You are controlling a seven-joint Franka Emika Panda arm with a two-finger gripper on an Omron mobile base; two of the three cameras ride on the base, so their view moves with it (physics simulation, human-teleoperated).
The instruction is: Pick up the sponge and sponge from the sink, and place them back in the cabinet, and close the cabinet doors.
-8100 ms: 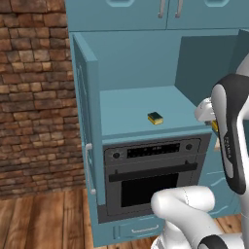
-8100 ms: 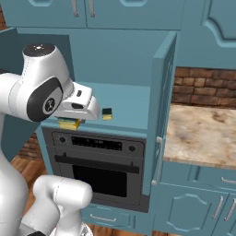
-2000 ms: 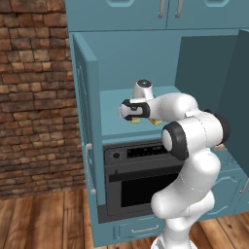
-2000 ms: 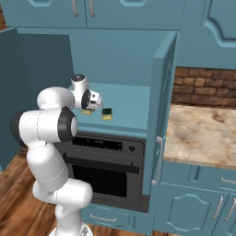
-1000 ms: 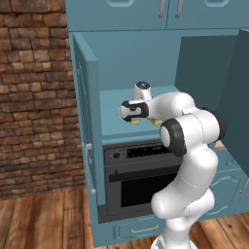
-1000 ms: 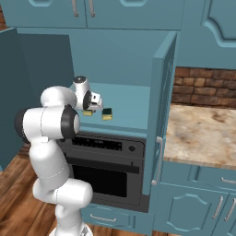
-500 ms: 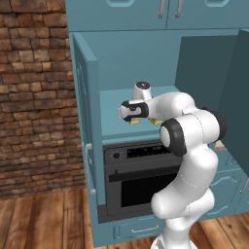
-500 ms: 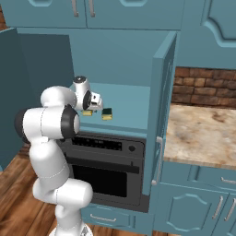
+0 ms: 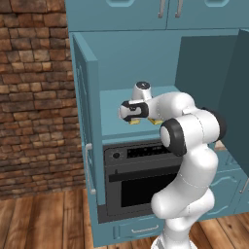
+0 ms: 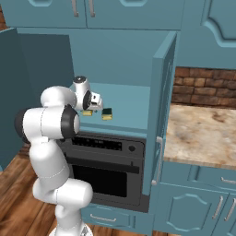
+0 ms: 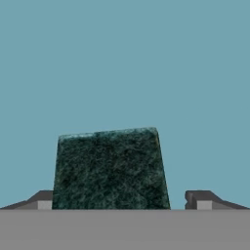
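Both sponges, one (image 10: 107, 114) and the other (image 11: 111, 168) between the released gripper (image 11: 118, 199), lie on the cabinet shelf (image 10: 129, 117); doors (image 10: 161, 110) remain open.

Inside the cabinet (image 10: 117, 50), the teal shelf (image 10: 129, 108) lies bare to the right of the two sponges (image 10: 107, 114), up to the open right door (image 10: 161, 110), with free height above. The open left door (image 9: 86, 126) walls the other side, and the claw (image 10: 94, 102) hangs spread just over the near sponge (image 11: 111, 168).
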